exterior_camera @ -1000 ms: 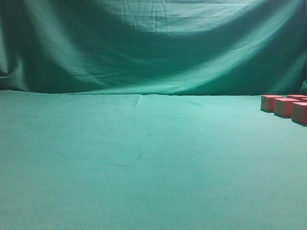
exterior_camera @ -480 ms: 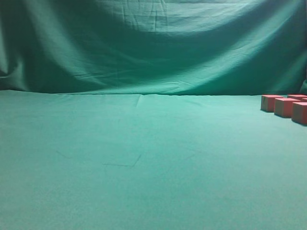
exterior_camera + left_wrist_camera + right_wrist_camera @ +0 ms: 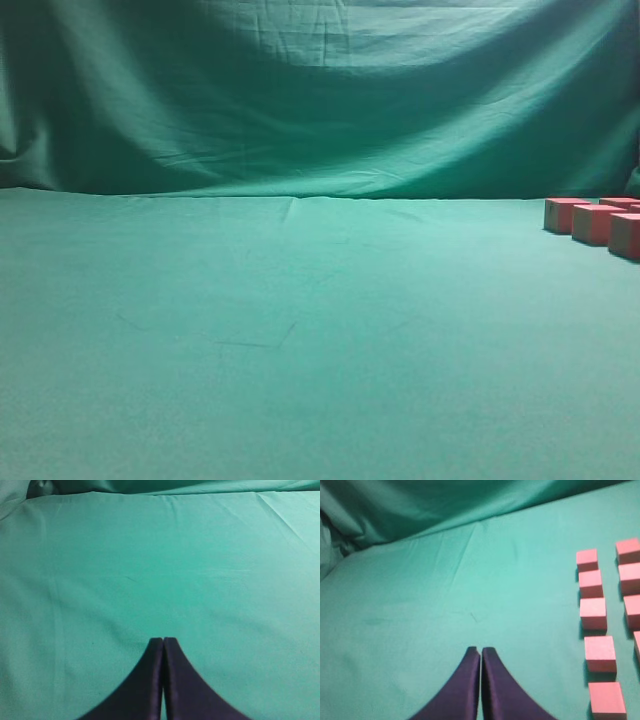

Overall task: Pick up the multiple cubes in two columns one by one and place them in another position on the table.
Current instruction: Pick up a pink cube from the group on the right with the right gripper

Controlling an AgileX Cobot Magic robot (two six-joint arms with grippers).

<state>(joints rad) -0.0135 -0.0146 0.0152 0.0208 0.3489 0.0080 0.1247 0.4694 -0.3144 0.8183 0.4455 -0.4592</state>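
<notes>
The cubes [image 3: 592, 614] sit in two rows on the green table [image 3: 420, 630], and they run away from the camera, one behind the other. In the right wrist view they lie off to the right of the right gripper [image 3: 480, 652], with bare cloth between them. That gripper is closed tight and holds nothing. The left gripper [image 3: 163, 641] is closed tight too, with nothing in it, and it looks down at bare table [image 3: 150, 570] with no cubes in sight. In the outside view only a few cubes [image 3: 592, 223] peek in at the far right edge, and no arm shows there. So the right arm looks like the nearer one. I think it has to move to its right and open up before it can take the first cube.
</notes>
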